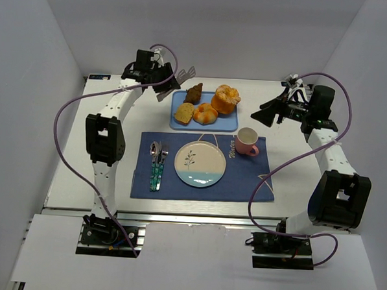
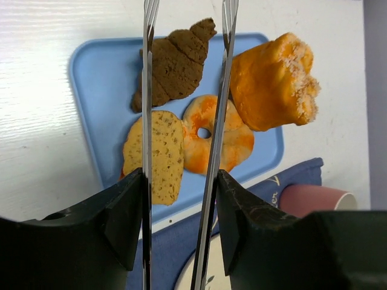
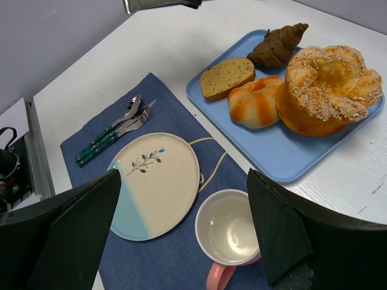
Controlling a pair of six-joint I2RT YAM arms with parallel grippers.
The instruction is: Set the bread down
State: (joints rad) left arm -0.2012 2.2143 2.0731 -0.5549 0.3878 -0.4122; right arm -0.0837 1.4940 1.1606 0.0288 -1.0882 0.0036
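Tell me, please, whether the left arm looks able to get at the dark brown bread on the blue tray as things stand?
Probably yes. The left gripper hangs over the tray with its thin fingers parted, and the bread lies between them in the wrist view. Nothing covers it, though the cake slice lies close beside it.

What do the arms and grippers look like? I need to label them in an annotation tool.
Both arms have white links, black joint housings and a looping purple cable. The left gripper carries long, thin metal tongs on black finger mounts; the right gripper has broad black wedge-shaped fingers.
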